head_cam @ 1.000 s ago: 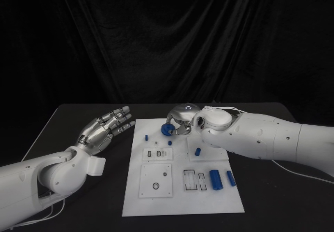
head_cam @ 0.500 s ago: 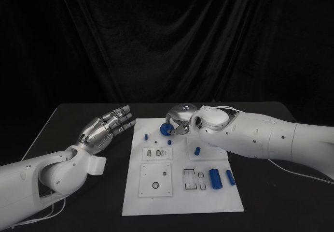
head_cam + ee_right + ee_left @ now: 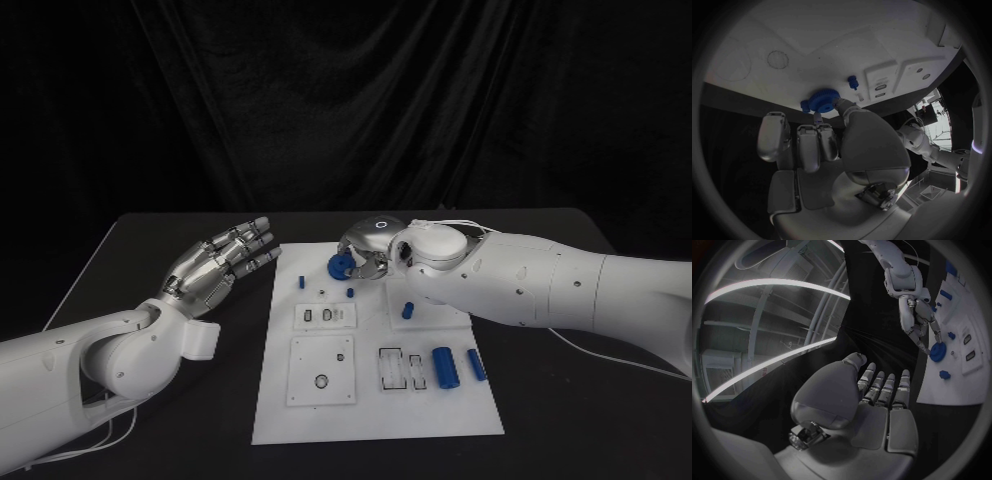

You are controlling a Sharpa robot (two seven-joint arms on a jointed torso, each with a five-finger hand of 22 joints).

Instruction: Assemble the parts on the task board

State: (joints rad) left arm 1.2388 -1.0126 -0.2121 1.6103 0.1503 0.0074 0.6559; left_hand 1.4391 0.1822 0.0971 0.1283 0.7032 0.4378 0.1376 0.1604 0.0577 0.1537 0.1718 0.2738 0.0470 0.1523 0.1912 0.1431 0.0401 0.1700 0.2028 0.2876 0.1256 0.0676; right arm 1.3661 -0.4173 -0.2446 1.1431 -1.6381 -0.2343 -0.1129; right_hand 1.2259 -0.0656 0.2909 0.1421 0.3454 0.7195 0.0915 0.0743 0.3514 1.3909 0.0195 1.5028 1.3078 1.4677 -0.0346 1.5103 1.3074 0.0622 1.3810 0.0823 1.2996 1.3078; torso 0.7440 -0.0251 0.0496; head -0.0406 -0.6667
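Note:
The white task board [image 3: 375,420] lies in the middle of the black table. My right hand [image 3: 369,248] hovers over its far end and pinches a round blue part [image 3: 340,265] between thumb and fingertips. The right wrist view shows that blue part [image 3: 823,100] at my right hand's [image 3: 823,150] fingertips, just above the board [image 3: 848,45]. My left hand [image 3: 216,264] is raised left of the board, fingers straight and apart, holding nothing. From the left wrist, my left hand [image 3: 876,410] lies flat, and beyond it my right hand [image 3: 916,315] holds the blue part [image 3: 937,352].
Small blue pegs [image 3: 302,283] [image 3: 349,293] [image 3: 408,311] stand on the board's far half. Two blue cylinders [image 3: 444,367] [image 3: 476,364] lie at its right edge, beside black-outlined slots [image 3: 402,370]. A small peg [image 3: 853,81] stands near two recessed blocks.
My right hand has shifted slightly left over the board's far end, still holding the round blue part. The left hand has stayed still.

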